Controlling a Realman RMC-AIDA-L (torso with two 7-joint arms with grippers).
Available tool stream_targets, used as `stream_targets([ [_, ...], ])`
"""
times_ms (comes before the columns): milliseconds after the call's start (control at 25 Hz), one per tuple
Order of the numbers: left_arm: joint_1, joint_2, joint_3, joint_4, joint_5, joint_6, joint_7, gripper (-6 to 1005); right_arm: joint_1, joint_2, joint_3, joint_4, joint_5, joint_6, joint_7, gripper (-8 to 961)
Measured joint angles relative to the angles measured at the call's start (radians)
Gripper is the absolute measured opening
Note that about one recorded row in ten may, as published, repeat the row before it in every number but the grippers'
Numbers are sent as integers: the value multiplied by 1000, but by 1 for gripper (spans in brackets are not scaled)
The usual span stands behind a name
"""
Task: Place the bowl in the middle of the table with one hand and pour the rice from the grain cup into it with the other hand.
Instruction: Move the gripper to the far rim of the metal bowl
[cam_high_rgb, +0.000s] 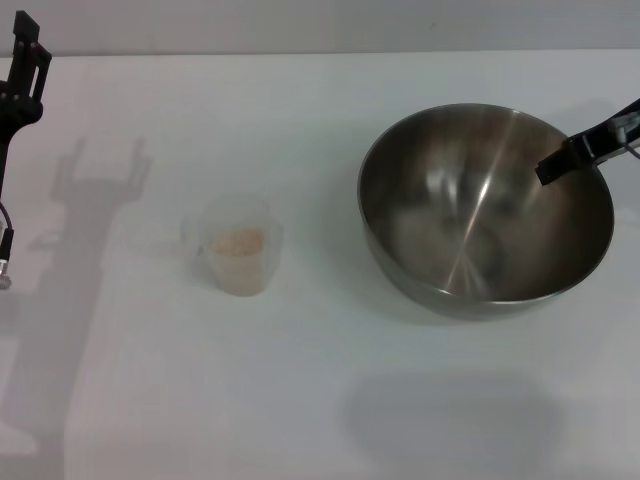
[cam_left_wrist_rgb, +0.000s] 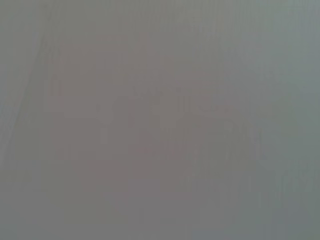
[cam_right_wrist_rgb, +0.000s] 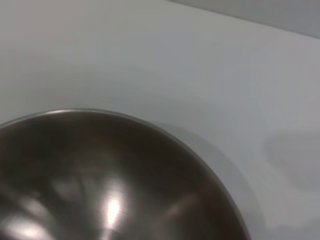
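A steel bowl (cam_high_rgb: 485, 210) sits right of centre on the white table (cam_high_rgb: 320, 400), its far-right rim met by the right end effector (cam_high_rgb: 560, 163), though whether that end effector is pinching the rim or merely beside it cannot be told, while the left end effector (cam_high_rgb: 28, 60) hangs at the table's far-left edge, its jaws open. The grain cup (cam_high_rgb: 238, 246), holding rice (cam_high_rgb: 240, 242), stands upright well left of the bowl. The bowl looks rigid, slick and best held by its thin rim; the light, slightly flexible cup probably wants a gentle hold at its side handle or wall so no grains spill.
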Motion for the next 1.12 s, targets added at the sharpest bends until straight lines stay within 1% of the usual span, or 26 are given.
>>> stream_targets([
  [360,-1,0,-7,6,0,0,0,754,11,3,-2,65,-1,-42,-35,565],
  [440,-1,0,-7,6,0,1,0,754,11,4,-3,68,-2,-50,-37,322],
  [680,-2,0,-8,6,0,3,0,754,9,5,-3,66,-4,-58,-45,107],
  [1120,-2,0,-8,6,0,6,0,754,13,5,3,55,-5,-71,-49,40],
])
